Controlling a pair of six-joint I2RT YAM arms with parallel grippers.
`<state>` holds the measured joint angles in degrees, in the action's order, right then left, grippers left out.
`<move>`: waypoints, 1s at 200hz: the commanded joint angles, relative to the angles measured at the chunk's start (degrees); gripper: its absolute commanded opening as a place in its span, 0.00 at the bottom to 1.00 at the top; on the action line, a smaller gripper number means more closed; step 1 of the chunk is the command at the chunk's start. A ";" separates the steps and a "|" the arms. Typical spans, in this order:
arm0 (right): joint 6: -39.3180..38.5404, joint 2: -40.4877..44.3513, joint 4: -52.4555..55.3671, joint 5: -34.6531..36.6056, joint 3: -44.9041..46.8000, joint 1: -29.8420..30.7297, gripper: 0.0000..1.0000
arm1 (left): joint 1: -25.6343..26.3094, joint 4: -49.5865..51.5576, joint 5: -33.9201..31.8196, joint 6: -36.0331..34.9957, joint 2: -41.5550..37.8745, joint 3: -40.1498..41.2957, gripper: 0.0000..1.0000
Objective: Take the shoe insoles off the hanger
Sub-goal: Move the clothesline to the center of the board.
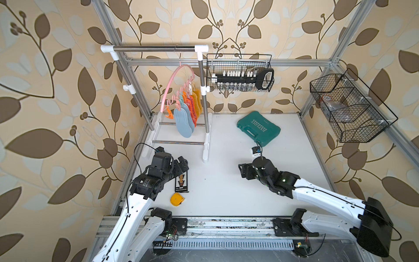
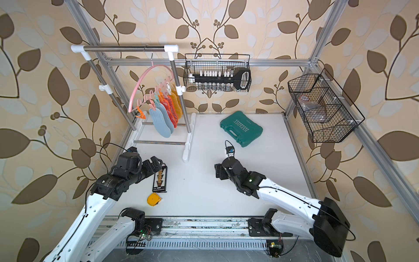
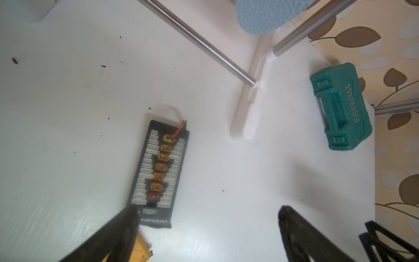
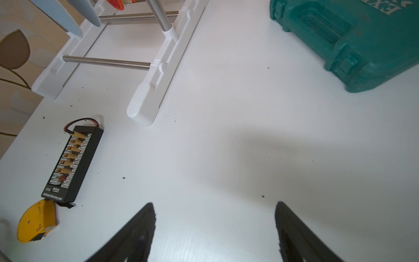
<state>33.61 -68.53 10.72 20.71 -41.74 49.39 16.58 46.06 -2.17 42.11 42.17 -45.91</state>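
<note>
Left claw [image 3: 207,217] and right claw [image 4: 214,211] are both wide and empty, and tugging the clipped insoles [image 1: 182,123] at the bench's back-left corner could unhook the hanger [image 1: 169,85].

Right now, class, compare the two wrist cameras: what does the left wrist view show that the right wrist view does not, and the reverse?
Left wrist only: the left end effector, open; an aluminium frame rail. Right wrist only: the right end effector, open; a red-orange insole tip. Both: the charging board, a blue-grey insole tip, the yellow tape measure, and the green case, whole only in the left wrist view.
</note>
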 commanded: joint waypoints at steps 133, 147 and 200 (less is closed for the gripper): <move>-2.28 -51.37 2.36 1.05 -46.06 6.07 0.82 | 0.03 8.65 -2.62 1.44 -4.38 -2.60 0.99; -2.01 -55.00 3.15 0.97 -50.37 6.03 0.81 | 0.03 8.06 -2.18 1.42 -4.63 -2.30 0.99; 2.67 -63.79 6.51 10.81 -59.46 5.28 0.76 | 0.03 7.90 -0.35 1.83 -4.82 -1.69 0.99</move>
<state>33.76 -129.54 14.24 25.54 -98.41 55.00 16.58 54.02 -4.08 43.18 37.54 -46.78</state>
